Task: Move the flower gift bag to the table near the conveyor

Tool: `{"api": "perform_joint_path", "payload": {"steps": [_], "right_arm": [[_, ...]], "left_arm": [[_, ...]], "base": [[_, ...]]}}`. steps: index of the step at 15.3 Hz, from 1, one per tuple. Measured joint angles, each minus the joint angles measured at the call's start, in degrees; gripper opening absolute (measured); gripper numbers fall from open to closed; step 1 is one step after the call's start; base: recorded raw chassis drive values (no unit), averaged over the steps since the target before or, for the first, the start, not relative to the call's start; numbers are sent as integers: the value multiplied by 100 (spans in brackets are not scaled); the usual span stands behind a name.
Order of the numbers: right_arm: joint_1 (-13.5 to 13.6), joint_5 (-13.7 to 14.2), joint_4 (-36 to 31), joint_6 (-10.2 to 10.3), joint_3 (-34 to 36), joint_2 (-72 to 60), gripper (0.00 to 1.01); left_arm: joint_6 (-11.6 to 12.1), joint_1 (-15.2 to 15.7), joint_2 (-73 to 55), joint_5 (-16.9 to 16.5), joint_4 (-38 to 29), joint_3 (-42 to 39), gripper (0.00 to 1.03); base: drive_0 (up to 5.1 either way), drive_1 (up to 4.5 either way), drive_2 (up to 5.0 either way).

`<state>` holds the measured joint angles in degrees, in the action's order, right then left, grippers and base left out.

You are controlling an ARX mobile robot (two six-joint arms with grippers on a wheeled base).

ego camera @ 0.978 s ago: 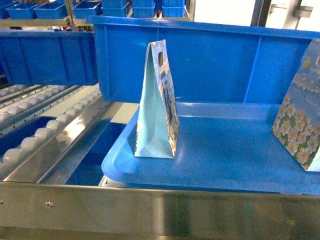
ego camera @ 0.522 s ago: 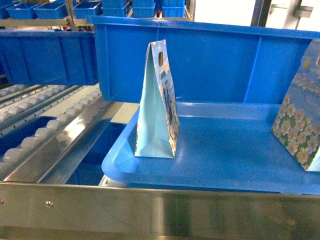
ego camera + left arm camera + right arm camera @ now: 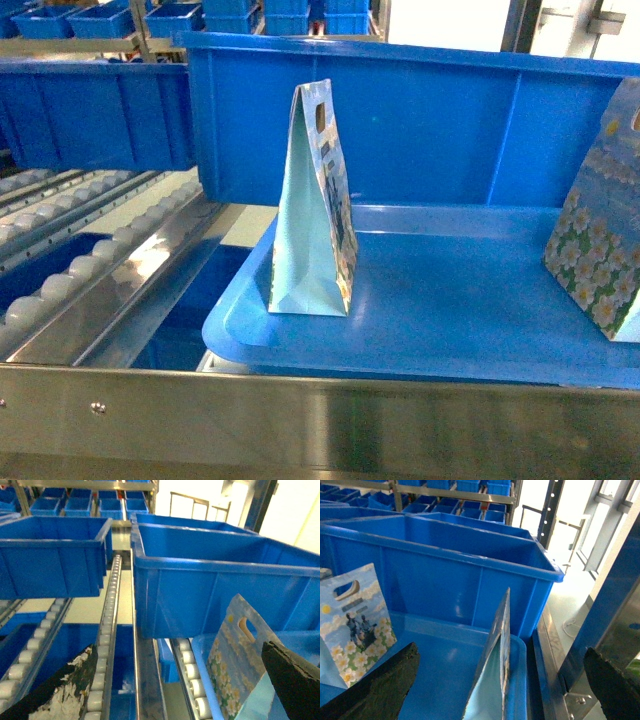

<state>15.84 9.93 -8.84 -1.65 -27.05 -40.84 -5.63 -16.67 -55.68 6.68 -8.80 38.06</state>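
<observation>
At the far left of the head view the conveyor (image 3: 80,265) runs its white rollers between shiny rails, sloping toward the steel front beam (image 3: 320,415) along the lower edge. Blue bins (image 3: 95,110) sit on the lanes above it.

In the centre of the frame a flower gift bag (image 3: 315,205) stands upright and edge-on inside a shallow blue tray (image 3: 450,320), close to the tray's left rim. Its flat folded base probably lets it stand alone, and its cut-out handle near the top looks like the natural place to pinch. A tall blue bin (image 3: 420,125) stands behind the tray.

At the right edge a second flowered bag (image 3: 600,240) stands in the same tray, partly cut off by the frame. Which of the two the task means cannot be told.

Neither arm appears in the head view. In the left wrist view the left gripper (image 3: 175,680) is spread wide, holding nothing, with a bag low right between its fingers. In the right wrist view the right gripper (image 3: 505,685) is likewise spread and empty, a bag's edge standing between its fingers. The table is not in view.
</observation>
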Motion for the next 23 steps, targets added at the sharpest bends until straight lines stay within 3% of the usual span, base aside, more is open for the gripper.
{"api": "perform_joint_path", "payload": {"steps": [6,12,18,23], "right_arm": [[162,122,90,-96,-122,-459,98],[210,157,-280,-103,-850,-1851,98],[-144,31,-407,13,-1235,-3029,98],[-393,-149,-483,275,-1416,-3630,98]], "left_arm": [[0,-33,-61,0,39,-4,98],[0,-33,-61,0,39,-4,98],[0,-33,-61,0,39,-4,98],[0,-33,-61,0,37,-4,98]], "base": [[0,0,0],[0,0,0],[0,0,0],[0,0,0]]}}
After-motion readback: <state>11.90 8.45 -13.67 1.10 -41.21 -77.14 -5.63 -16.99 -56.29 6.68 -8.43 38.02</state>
